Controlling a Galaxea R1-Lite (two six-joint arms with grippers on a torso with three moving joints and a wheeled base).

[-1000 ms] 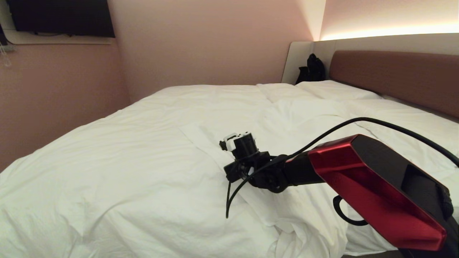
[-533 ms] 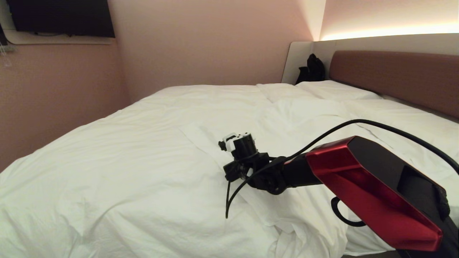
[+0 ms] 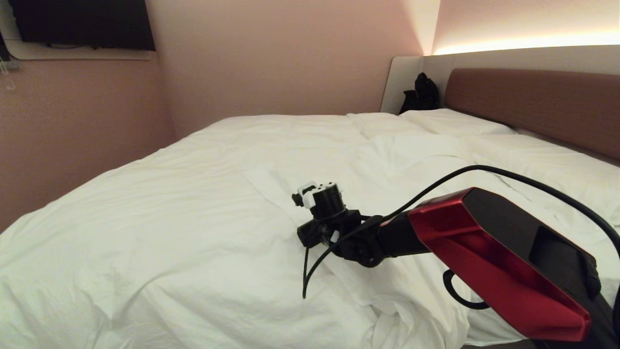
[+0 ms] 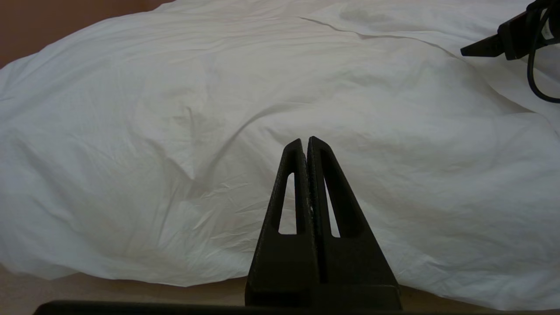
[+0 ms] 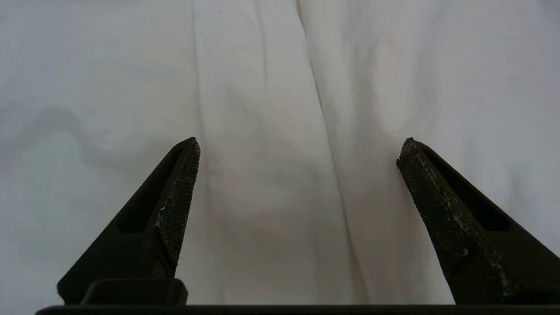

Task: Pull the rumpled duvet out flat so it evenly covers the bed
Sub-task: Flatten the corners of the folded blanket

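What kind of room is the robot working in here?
Probably a hotel bedroom: a wide bed under a white duvet, a padded headboard with strip lighting above, and a wall-mounted screen.

Soft, matt white cloth duvet (image 3: 169,232), creased and puffy. Glossy red arm shell (image 3: 465,252). Matt black gripper fingers (image 5: 175,210) with rough cross-hatched pads. Padded brown headboard (image 3: 533,104).

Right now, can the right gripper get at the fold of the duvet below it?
Probably yes. The right gripper hangs open just over the duvet, a long fold lies between its fingers, and nothing stands in the way.
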